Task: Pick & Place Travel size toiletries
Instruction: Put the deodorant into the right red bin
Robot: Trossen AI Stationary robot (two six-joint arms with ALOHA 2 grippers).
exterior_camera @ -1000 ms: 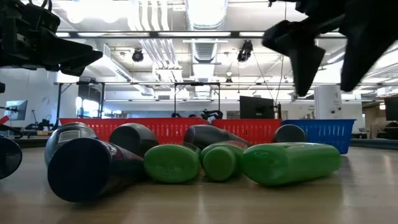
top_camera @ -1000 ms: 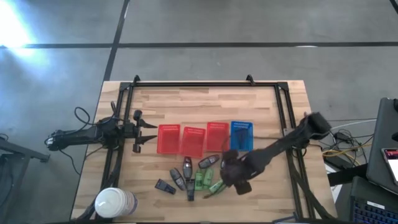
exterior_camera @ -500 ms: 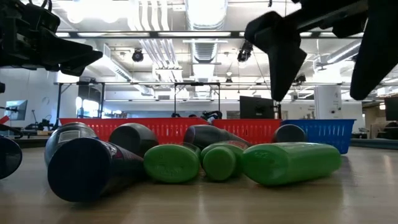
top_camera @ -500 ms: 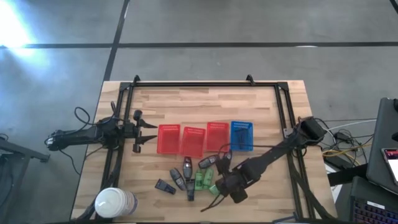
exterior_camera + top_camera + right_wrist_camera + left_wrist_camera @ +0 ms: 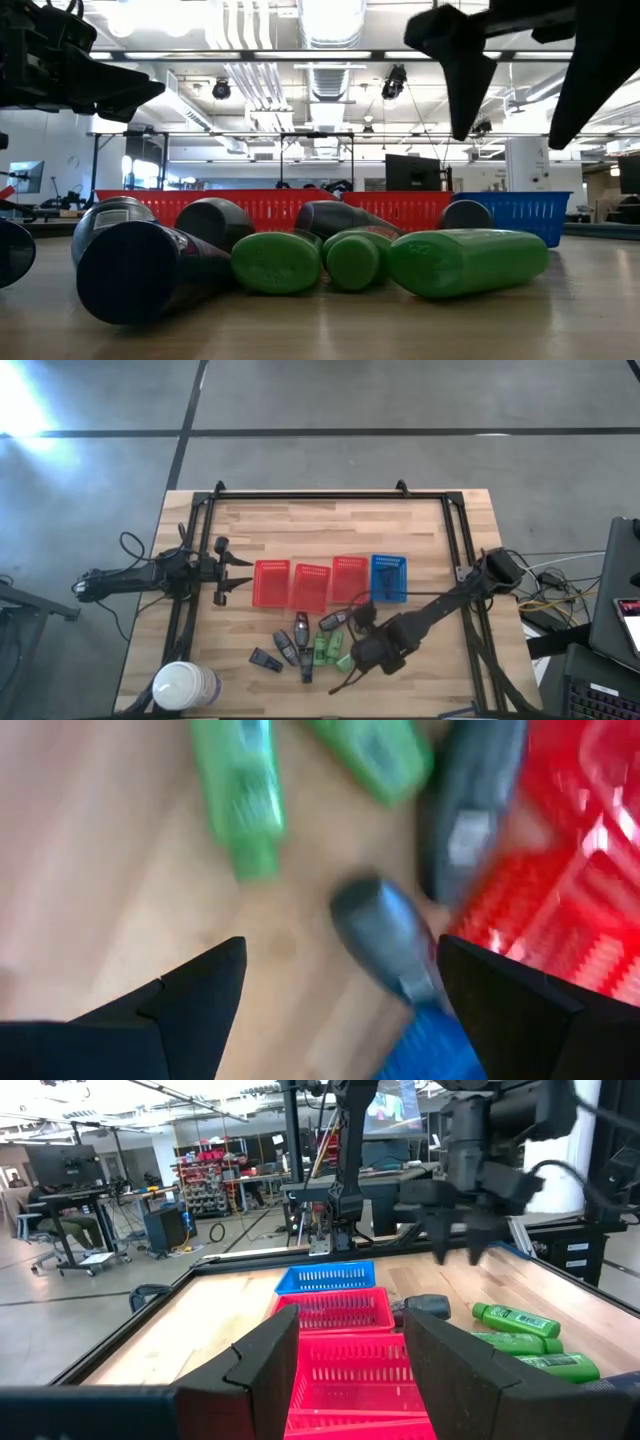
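Right tool [image 5: 352, 648], fingers spread and empty, hung over the cluster of small green and dark grey toiletry bottles [image 5: 310, 647] lying on the wooden worktop [image 5: 330, 525], just in front of the blue mesh basket [image 5: 389, 578]. Left tool [image 5: 238, 573], fingers apart, waited beside the red mesh baskets [image 5: 310, 584].

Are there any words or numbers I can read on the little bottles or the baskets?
None can be read.
Bright green plastic bottles: pale labels, print too small.
Dark grey plastic bottles: a pale label, blurred.
Red mesh plastic baskets and blue mesh plastic basket: no writing visible.
Large white round tub: no writing visible.
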